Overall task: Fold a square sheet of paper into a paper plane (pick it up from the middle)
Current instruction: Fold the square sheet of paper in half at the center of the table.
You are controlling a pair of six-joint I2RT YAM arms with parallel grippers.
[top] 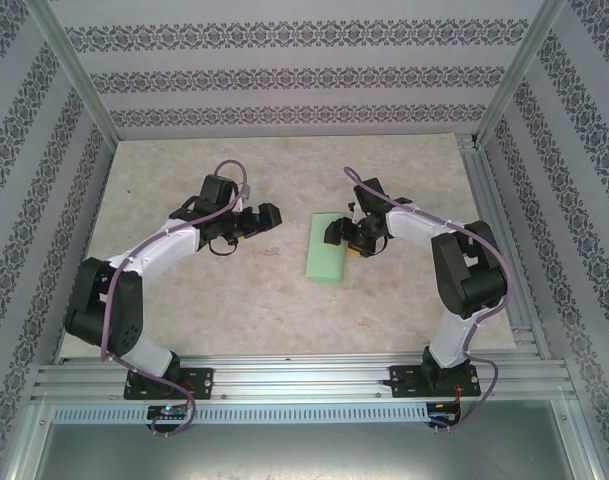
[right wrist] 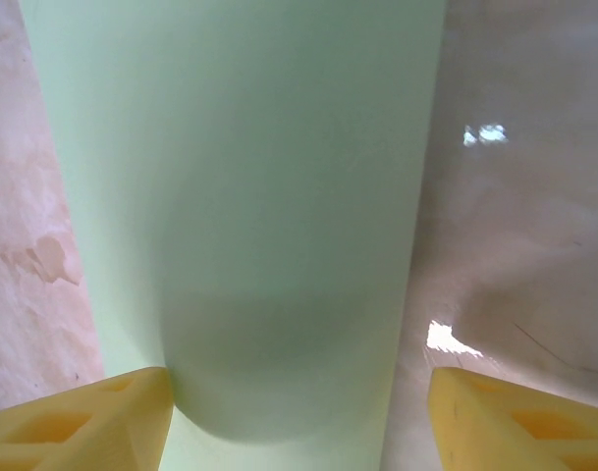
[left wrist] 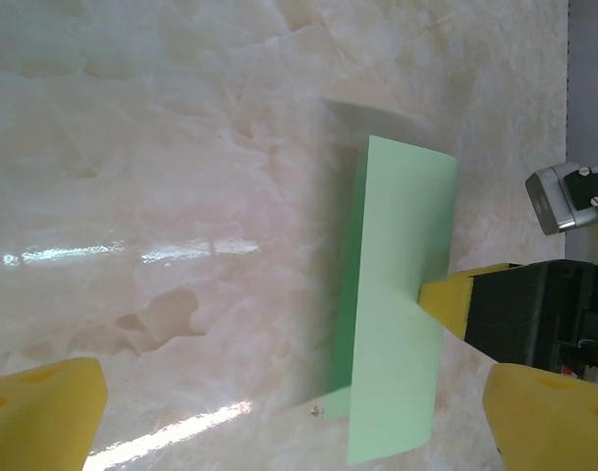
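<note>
Since seemingly thin and limp, pinch the square sheet of paper centrally between the right gripper's parted, empty fingers, with the left gripper likewise spread wide, empty.

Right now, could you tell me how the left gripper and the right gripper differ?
The left gripper sits clear of the green paper; the right gripper is at its edge, one finger apparently touching it. The paper lies ahead of the left gripper but directly beneath the right gripper's spread fingers. Both are open.
</note>
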